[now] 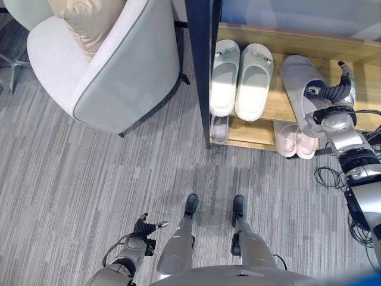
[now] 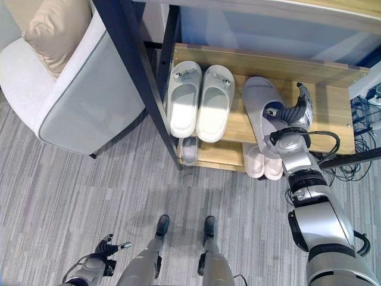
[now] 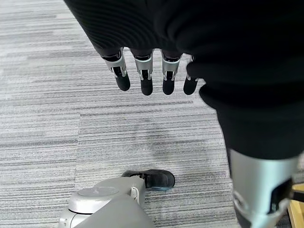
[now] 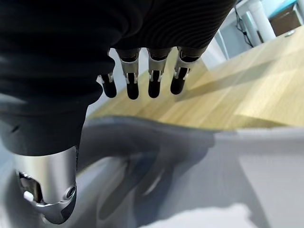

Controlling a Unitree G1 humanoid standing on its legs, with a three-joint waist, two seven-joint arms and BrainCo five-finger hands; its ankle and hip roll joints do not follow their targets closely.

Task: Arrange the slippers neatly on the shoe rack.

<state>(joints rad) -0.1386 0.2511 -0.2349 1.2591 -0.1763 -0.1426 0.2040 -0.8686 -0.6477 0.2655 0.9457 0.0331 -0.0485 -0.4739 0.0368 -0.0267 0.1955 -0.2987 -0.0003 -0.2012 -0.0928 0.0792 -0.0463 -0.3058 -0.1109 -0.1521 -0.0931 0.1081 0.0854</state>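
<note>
The right hand (image 2: 293, 122) hovers with straight fingers (image 4: 153, 80) over the grey slipper (image 2: 261, 107) on the shoe rack (image 2: 333, 110) – a white pair (image 2: 199, 98) lies beside it. The left hand (image 1: 144, 228) hangs relaxed near the carpet (image 1: 71, 179).

The right robot hand (image 2: 296, 111) is at the strap of the grey slipper (image 2: 260, 101); whether its thumb grips the slipper cannot be determined. The upper shelf (image 2: 324, 101) conceals most of the lower pink pair (image 2: 263, 164) and a grey slipper (image 2: 189, 149).
</note>
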